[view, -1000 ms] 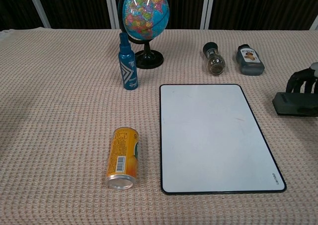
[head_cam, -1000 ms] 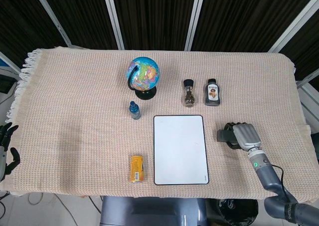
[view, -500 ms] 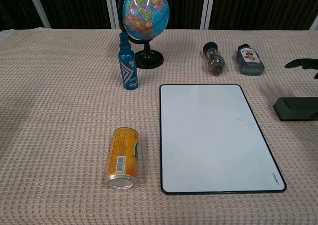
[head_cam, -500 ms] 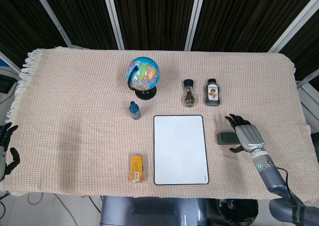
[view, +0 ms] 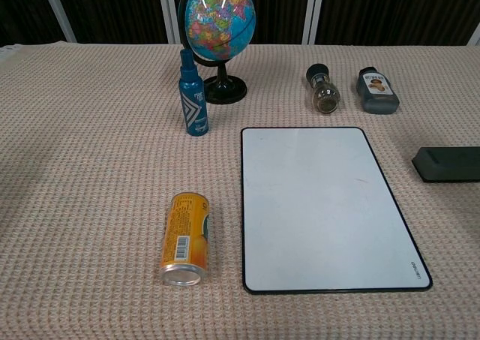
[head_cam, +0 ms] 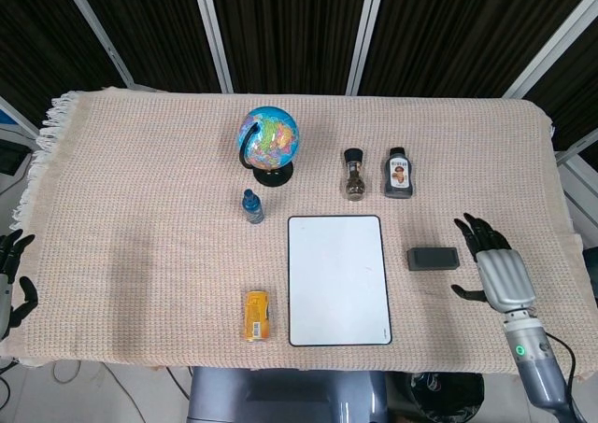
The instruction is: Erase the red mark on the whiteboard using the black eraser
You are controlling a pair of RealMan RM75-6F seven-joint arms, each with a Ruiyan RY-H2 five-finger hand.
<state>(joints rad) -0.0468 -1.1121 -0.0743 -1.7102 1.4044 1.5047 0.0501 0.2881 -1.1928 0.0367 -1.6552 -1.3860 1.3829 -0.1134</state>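
- Whiteboard, a white rectangular panel with a thin black frame (head_cam: pixel 338 279), lies flat on the beige woven cloth over the worktop (head_cam: pixel 140 208); we see only a faint trace on it.
- We find the black block-shaped eraser (head_cam: pixel 433 258) just right of the whiteboard, lying free.
- Our right hand (head_cam: pixel 497 270) hovers right of the eraser, apart from it, fingers (head_cam: pixel 470 225) spread wide and holding nothing.
- Our left hand (head_cam: pixel 13 278) sits far left of the whiteboard at the cloth's edge, fingers apart, empty.

Table (head_cam: pixel 140 162) under beige woven cloth (view: pixel 90 167)
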